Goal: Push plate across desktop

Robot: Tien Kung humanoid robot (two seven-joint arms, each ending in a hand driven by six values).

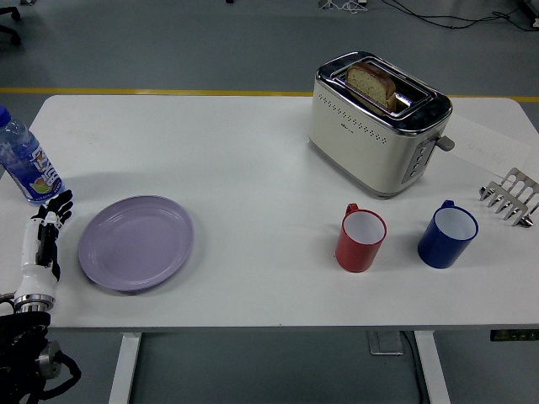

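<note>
Lilac plate (136, 242) lies on the white counter (253, 168), just right of the left robot hand (46, 236), not quite touching it. The robot hand rests flat, fingers slightly bent and spread, holding nothing. A water bottle (24, 160) stands just beyond its fingertips. Far to its right stand a red cup (360, 239), blue cup (447, 235) and toaster (376, 122).

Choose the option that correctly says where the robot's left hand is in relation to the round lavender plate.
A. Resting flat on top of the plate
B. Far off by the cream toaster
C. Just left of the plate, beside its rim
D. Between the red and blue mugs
C: the left hand lies on the table just left of the round lavender plate, beside its rim.
</note>
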